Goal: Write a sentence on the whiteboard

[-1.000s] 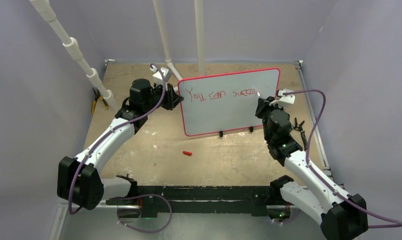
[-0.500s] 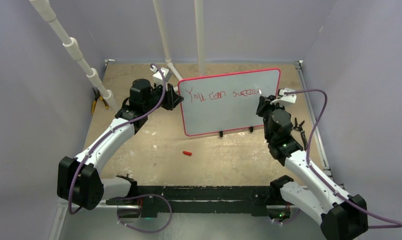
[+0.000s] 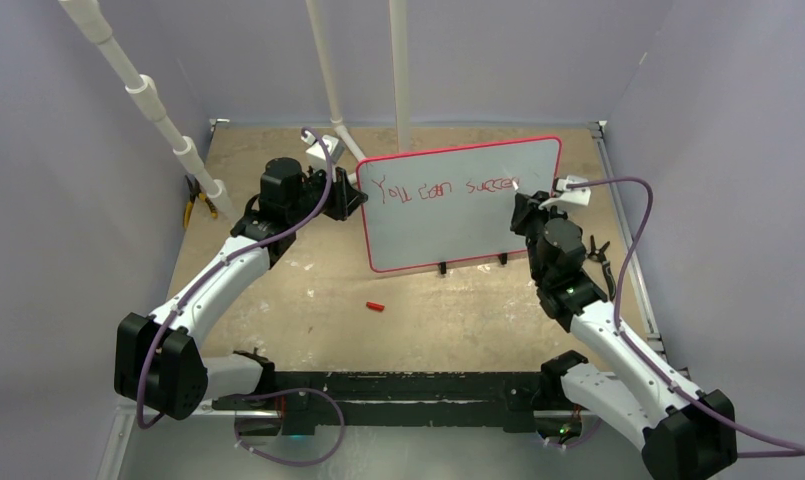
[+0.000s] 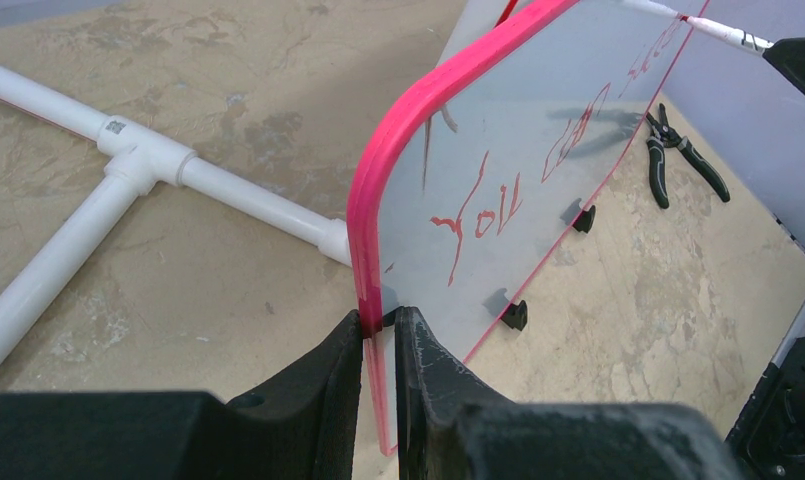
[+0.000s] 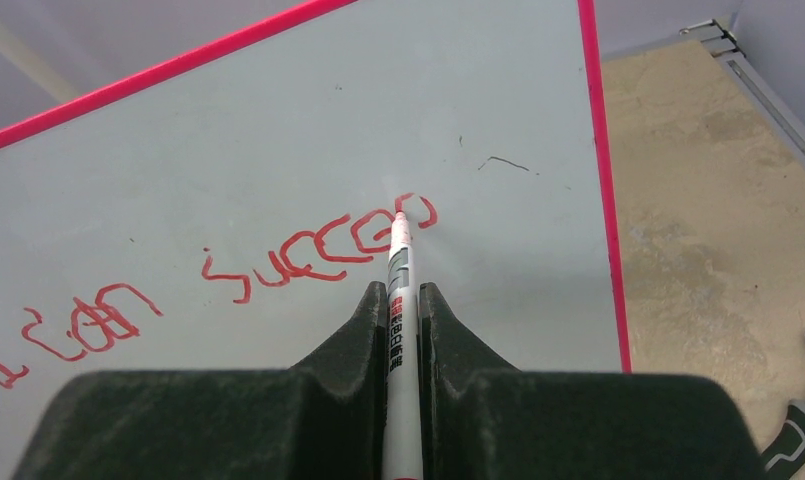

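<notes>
The whiteboard (image 3: 448,235) stands upright on small black feet toward the far middle of the desk (image 3: 308,290). Its long axis runs left to right, and its written face is turned toward the arms.

The left gripper (image 4: 380,325) is closed narrowly on the board's left edge, one finger on each face of the pink frame. The right gripper (image 5: 403,295) is clamped tight on a marker (image 5: 399,250). The marker's long axis runs straight out between the fingers and points at the board face. Its red tip appears to meet the surface at the last letter of the sentence (image 5: 318,250), near the right frame. The lettering reads roughly "You can succe…"; the final letters are hard to make out.

Handling, by judgement:
- **Board:** it looks like a thin, stiff, light panel with a smooth face. Pen pressure would likely tip or slide it on its feet, so take hold across the frame at an edge.
- **Marker:** it is a slim, rigid, light barrel. Hold it mid-barrel and press lightly, because fresh ink probably smears.
</notes>
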`<state>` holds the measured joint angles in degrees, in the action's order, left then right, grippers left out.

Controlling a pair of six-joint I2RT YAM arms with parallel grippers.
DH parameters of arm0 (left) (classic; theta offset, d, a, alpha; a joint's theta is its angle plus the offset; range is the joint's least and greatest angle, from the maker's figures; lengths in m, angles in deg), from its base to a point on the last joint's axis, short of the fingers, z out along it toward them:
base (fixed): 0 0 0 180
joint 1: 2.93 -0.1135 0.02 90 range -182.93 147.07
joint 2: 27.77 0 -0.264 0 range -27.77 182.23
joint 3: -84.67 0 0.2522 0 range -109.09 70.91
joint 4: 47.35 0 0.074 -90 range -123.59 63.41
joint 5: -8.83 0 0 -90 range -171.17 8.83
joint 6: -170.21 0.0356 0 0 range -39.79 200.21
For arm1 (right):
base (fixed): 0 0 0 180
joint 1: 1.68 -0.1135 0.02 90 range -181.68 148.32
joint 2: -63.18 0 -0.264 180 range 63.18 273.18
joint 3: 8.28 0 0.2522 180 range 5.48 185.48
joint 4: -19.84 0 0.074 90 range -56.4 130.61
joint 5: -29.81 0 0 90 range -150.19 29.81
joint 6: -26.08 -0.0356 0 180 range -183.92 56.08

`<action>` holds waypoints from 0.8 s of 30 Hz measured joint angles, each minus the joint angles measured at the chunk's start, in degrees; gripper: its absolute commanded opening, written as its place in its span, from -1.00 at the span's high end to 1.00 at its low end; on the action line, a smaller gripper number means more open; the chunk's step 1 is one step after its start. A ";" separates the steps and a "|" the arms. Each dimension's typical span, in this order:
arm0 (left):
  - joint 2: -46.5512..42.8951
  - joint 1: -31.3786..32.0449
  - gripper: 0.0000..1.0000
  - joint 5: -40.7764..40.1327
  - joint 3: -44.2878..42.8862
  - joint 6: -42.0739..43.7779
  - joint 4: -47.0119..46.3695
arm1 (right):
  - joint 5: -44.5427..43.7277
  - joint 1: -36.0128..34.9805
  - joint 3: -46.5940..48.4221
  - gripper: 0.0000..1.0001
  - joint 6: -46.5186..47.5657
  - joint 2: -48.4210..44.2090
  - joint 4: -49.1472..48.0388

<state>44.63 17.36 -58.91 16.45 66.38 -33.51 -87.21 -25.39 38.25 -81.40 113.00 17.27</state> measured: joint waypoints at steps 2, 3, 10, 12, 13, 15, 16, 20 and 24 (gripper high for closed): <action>0.00 0.00 0.69 -0.02 0.00 0.00 0.00 | -0.04 0.00 0.00 1.00 -0.61 -0.11 0.81; 0.00 0.02 0.69 -0.02 0.00 0.00 0.00 | -0.04 0.00 0.00 1.00 -0.98 -0.13 1.27; 0.00 0.07 0.69 -0.15 0.00 0.02 0.00 | -0.50 0.00 -0.02 1.00 -2.40 -0.22 3.15; -0.02 0.09 0.69 -0.17 0.00 0.04 0.00 | -0.74 0.00 -0.02 1.00 -2.60 -0.07 3.39; -0.04 0.09 0.69 -0.20 0.00 0.04 0.02 | -0.94 0.00 -0.02 1.00 -2.67 0.04 3.58; -0.11 0.11 0.69 -0.17 0.00 0.07 0.09 | -1.55 0.00 -0.02 1.00 -2.75 0.17 4.28; -0.13 0.13 0.69 -0.17 0.00 0.09 0.11 | -1.90 0.00 -0.02 1.00 -2.84 0.17 4.59; -0.24 0.15 0.69 -0.17 0.00 0.13 0.28 | -3.21 0.00 -0.02 1.00 -2.93 0.17 5.46; -0.37 0.31 0.69 -0.20 0.00 0.15 0.46 | -4.00 0.00 0.00 1.00 -2.89 0.17 5.66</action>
<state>44.26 17.67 -59.11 16.45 66.53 -33.06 -91.21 -25.39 38.25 -84.28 113.18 22.93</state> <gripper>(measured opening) 0.161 0.115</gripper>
